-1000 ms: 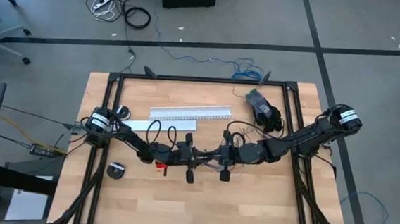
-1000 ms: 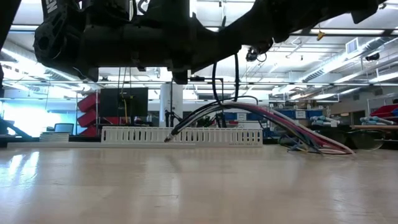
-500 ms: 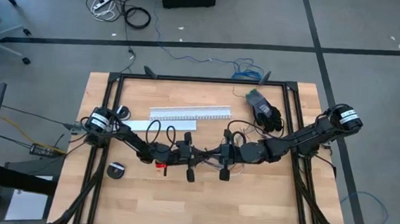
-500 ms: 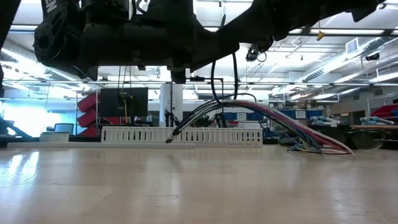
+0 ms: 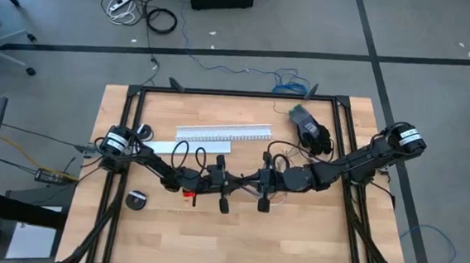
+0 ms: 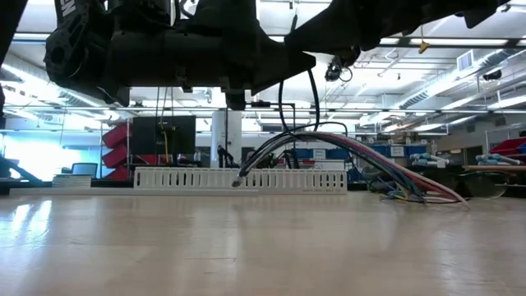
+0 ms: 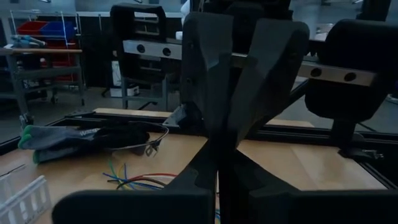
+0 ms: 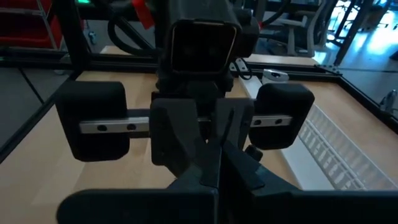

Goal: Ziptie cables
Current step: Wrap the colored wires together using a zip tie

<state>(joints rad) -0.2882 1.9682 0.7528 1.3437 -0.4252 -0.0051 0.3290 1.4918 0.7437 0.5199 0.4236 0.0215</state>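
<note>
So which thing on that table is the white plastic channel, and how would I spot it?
Start at the wooden table and look to its far half, beyond where the two dark arms meet. There lies the long white slotted plastic channel, flat and straight. Its comb-like row of slots sets it apart from the plain white strip beside it.

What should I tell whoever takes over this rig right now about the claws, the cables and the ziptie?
Left claw: shut, meeting the right claw tip to tip above mid-table.
Right claw: shut, facing the left one.
Cables: a bundle arching up off the table well below the claws in the low view, its far ends lying on the wood near the white slotted channel.
Ziptie: a thin black loop hanging from the claws round the bundle in the low view.
Done: tie looped round the bundle.
Left: the tie is still a wide loop, not tightened; check that first.
</note>
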